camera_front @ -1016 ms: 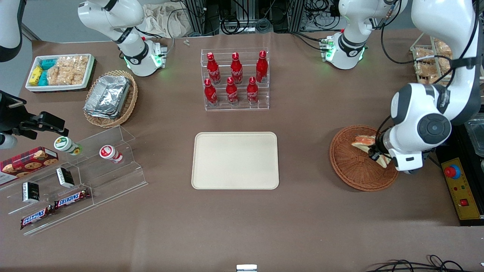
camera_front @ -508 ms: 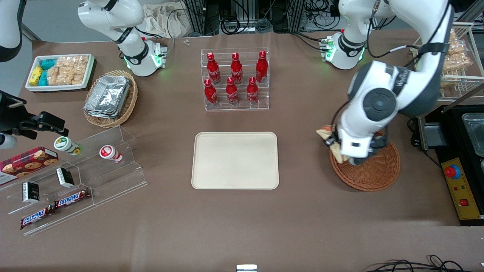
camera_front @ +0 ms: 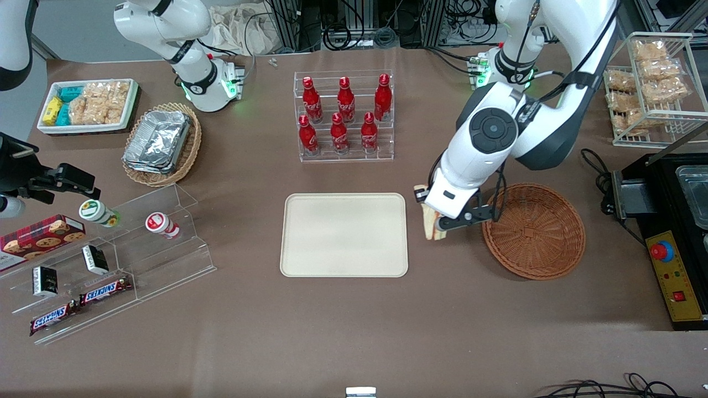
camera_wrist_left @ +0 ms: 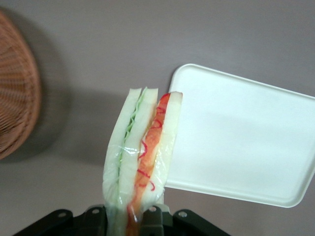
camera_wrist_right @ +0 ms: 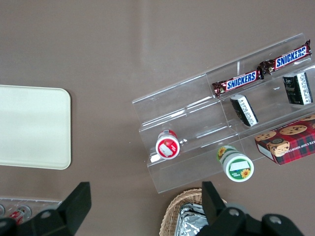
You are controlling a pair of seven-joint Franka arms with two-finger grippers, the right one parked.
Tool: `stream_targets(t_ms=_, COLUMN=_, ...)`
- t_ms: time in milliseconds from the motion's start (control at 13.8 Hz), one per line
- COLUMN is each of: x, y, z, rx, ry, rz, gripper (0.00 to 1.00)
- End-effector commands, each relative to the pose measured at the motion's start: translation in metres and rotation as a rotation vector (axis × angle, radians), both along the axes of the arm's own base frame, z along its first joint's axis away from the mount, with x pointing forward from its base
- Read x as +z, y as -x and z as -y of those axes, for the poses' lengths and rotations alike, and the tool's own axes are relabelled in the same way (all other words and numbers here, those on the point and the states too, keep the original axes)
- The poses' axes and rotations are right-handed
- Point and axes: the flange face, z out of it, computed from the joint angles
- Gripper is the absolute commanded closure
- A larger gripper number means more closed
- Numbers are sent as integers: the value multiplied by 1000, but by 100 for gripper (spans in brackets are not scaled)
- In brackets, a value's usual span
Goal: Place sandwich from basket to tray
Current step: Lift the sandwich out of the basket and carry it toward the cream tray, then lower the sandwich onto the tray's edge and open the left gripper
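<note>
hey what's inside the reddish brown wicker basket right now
Nothing shows inside the basket; its woven floor lies bare, apart from a sliver of rim covered by the arm. The sandwich is out, clamped in the gripper above the table, between the basket and the tray.

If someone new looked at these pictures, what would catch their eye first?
Probably the sandwich held in the left arm's tool, above bare table between the brown basket and the cream tray. After that, the rack of red bottles, farther from the front camera than the tray.
</note>
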Motion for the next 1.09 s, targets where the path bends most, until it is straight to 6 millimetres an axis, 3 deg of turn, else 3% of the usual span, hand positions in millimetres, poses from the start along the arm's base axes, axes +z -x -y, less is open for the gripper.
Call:
stream_targets(t_ms=0, x=-30, y=-3, z=32, rx=-56, ry=59, rz=-1, gripper=100)
stream_targets(t_ms=218, x=-78, y=4, z=59, rx=-99, ry=54, rz=-7, gripper=100)
stream_targets(t_ms=508, x=-135, y=11, z=76, rx=-166, ry=31, rz=4, gripper=100)
stream_targets(t_ms=726, x=-163, y=14, z=85, rx=-150, ry=7, rz=39, gripper=100)
stream_targets(t_ms=1016, x=-177, y=13, z=81, rx=-145, ry=-13, rz=38, gripper=100)
